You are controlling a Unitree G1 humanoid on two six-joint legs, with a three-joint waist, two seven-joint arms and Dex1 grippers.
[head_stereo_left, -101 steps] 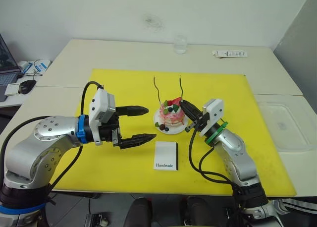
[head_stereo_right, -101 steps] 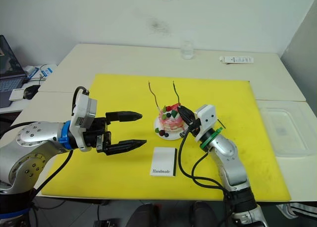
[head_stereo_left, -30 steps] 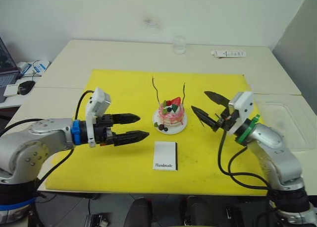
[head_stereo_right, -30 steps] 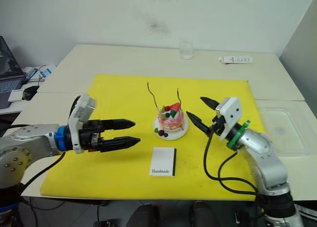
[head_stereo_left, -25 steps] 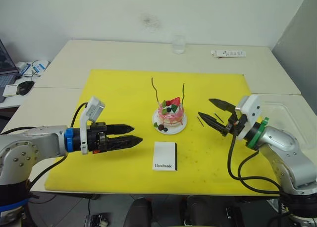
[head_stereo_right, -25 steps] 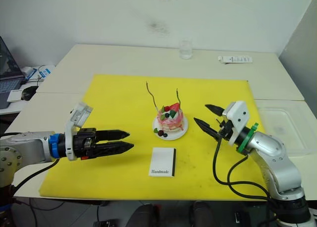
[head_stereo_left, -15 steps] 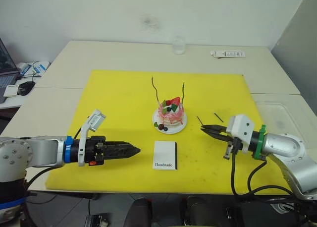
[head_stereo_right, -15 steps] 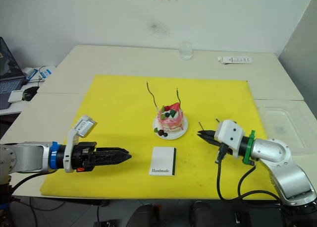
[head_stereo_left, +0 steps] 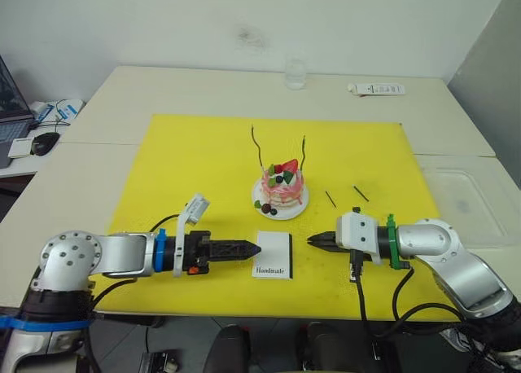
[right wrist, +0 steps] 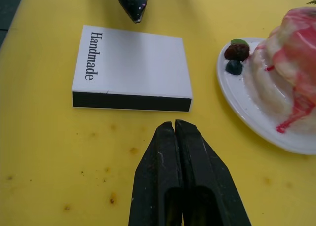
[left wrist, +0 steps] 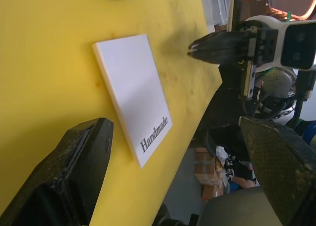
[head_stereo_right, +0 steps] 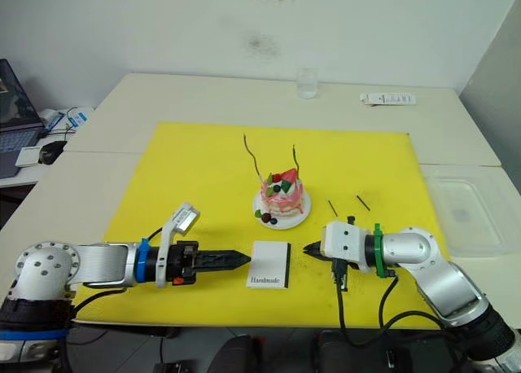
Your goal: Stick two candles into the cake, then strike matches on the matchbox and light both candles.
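Observation:
The pink cake [head_stereo_left: 281, 190] sits on its white plate [head_stereo_left: 262, 206] in the middle of the yellow mat. Two thin wavy candles [head_stereo_left: 258, 149] [head_stereo_left: 305, 153] stand upright in it. The white matchbox [head_stereo_left: 273, 255] marked "Handmade" lies flat just in front of the plate. Two short dark matches [head_stereo_left: 330, 198] [head_stereo_left: 360, 194] lie on the mat to the right of the cake. My left gripper [head_stereo_left: 248, 248] is low at the matchbox's left edge, open, its fingers [left wrist: 84, 162] stacked one over the other. My right gripper [right wrist: 174, 123] is shut and empty, pointing at the box's dark right side.
The yellow mat [head_stereo_left: 203, 169] covers the near table. A clear glass [head_stereo_left: 295, 73] and a white remote-like bar [head_stereo_left: 376, 88] stand at the far edge. A clear plastic tray [head_stereo_left: 464, 206] lies to the right, a mouse [head_stereo_left: 41, 141] to the far left.
Both arms have dropped low and come inward to the matchbox from either side. The right gripper left the cake, drew back open and has shut. The left gripper has rolled onto its side.

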